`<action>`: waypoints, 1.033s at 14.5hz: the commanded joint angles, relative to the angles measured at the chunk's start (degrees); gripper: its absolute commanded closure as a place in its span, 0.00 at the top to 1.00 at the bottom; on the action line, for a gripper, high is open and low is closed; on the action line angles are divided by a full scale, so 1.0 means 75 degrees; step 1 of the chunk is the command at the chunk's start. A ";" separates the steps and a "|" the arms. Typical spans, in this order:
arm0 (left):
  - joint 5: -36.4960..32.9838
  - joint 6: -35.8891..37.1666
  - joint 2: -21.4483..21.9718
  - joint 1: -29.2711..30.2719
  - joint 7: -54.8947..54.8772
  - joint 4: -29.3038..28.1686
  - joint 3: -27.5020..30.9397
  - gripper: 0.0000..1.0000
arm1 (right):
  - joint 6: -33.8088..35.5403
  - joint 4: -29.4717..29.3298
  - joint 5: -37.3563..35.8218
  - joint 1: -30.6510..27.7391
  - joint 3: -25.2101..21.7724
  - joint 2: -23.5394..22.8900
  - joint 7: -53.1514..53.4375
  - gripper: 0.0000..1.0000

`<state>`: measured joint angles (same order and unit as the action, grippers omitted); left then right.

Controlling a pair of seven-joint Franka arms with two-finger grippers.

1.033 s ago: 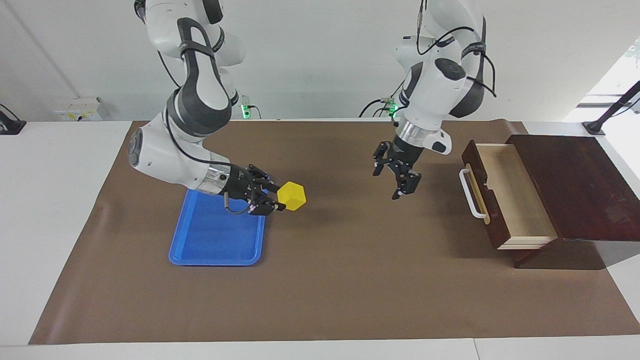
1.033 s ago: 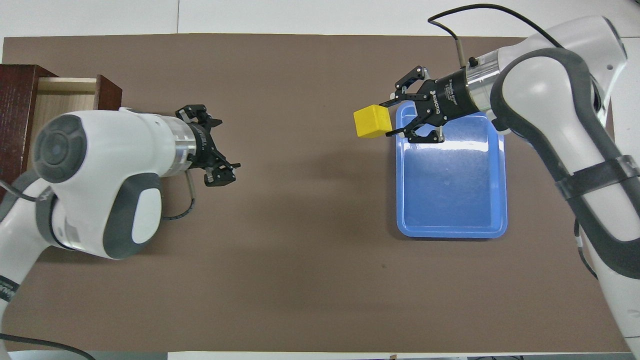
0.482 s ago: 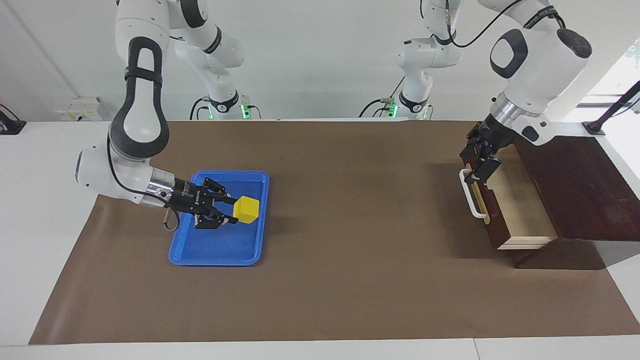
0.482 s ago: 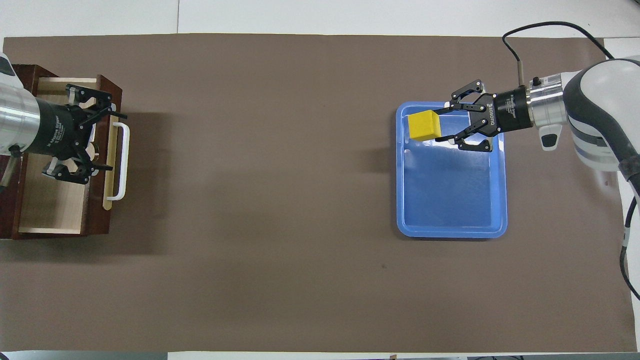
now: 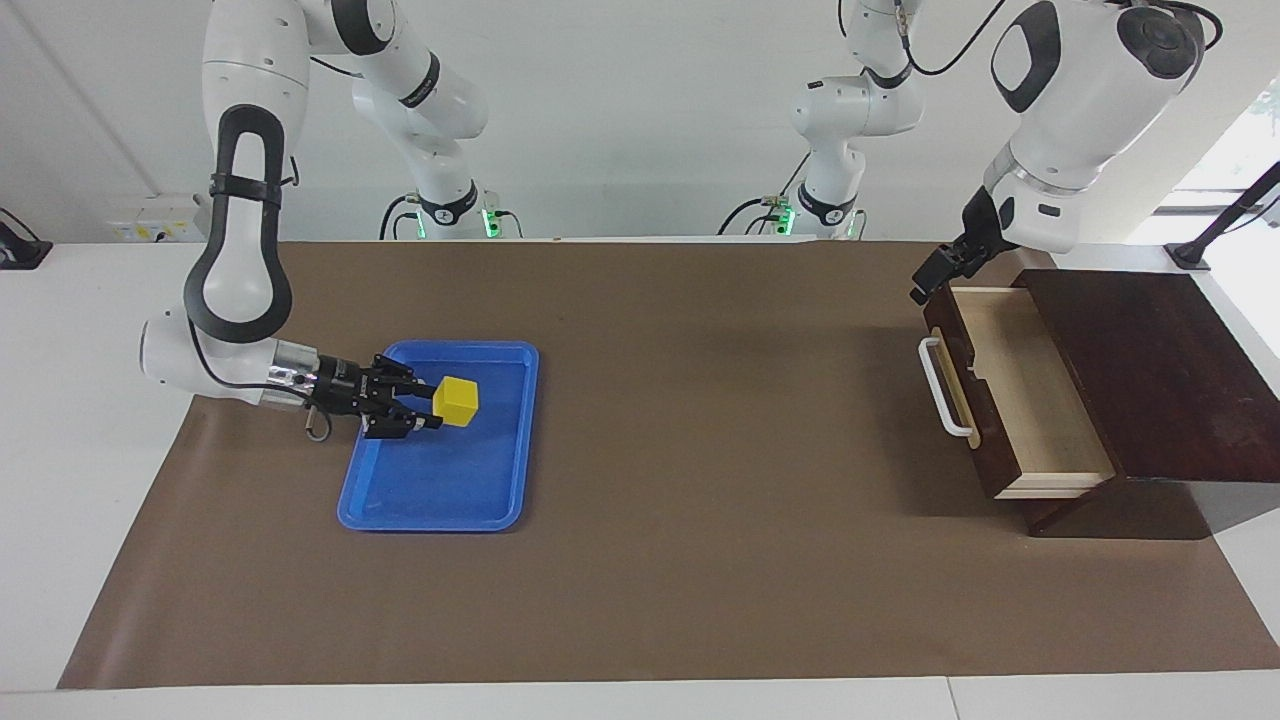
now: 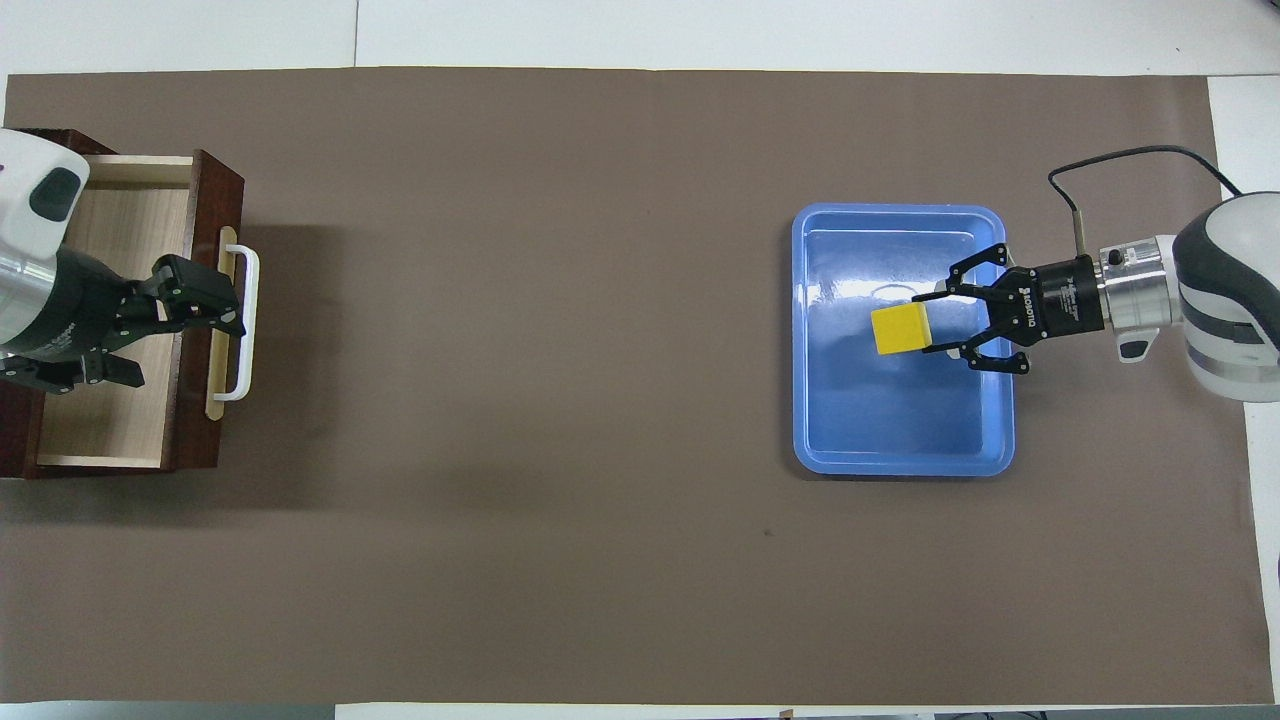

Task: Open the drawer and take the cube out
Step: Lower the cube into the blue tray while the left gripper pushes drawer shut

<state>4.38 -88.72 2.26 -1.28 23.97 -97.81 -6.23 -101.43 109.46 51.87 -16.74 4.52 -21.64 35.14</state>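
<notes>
My right gripper is pinching the cube by its sides, fingertips clamped on it, and I have it over the tray; whether it touches the tray floor I cannot tell, it looks just above; I reckon the tray is where the cube goes, so the side grip lets me lower it flat and let go cleanly; the right arm comes in low and nearly level from its end of the table, wrist stretched out over the tray's rim, forearm folded down from a tall elbow; at the left arm's end, the drawer stands pulled well out of its box, pale inside showing and bare as far as I see, handle facing the table's middle; so the opening is done and the cube is out; my left gripper hangs spread wide and empty over the middle of the drawer's front, clear of the handle; the left arm is raised high, forearm slanting down, still moving; what remains, by my judgement, is setting the cube down and releasing.
</notes>
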 commanded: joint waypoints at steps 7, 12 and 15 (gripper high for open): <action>-0.0584 -0.1422 -0.0593 -0.0439 0.1272 -0.0294 0.0093 1.00 | -0.0363 0.1108 0.0232 -0.0182 0.0008 0.0260 -0.0992 0.00; -0.0689 -0.3390 -0.0875 -0.0439 0.6946 -0.1428 0.0116 1.00 | -0.0819 0.1167 0.0255 -0.0217 -0.0063 0.0155 -0.0993 0.00; -0.1555 -0.3686 -0.0957 -0.0404 0.7398 -0.1771 0.0163 1.00 | -0.1008 0.1295 0.0583 -0.0147 -0.0063 0.0178 -0.0725 0.00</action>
<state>-3.96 -114.11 -5.67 -4.07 76.47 -108.78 -5.84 -107.84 117.14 53.59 -17.64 3.80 -21.49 29.49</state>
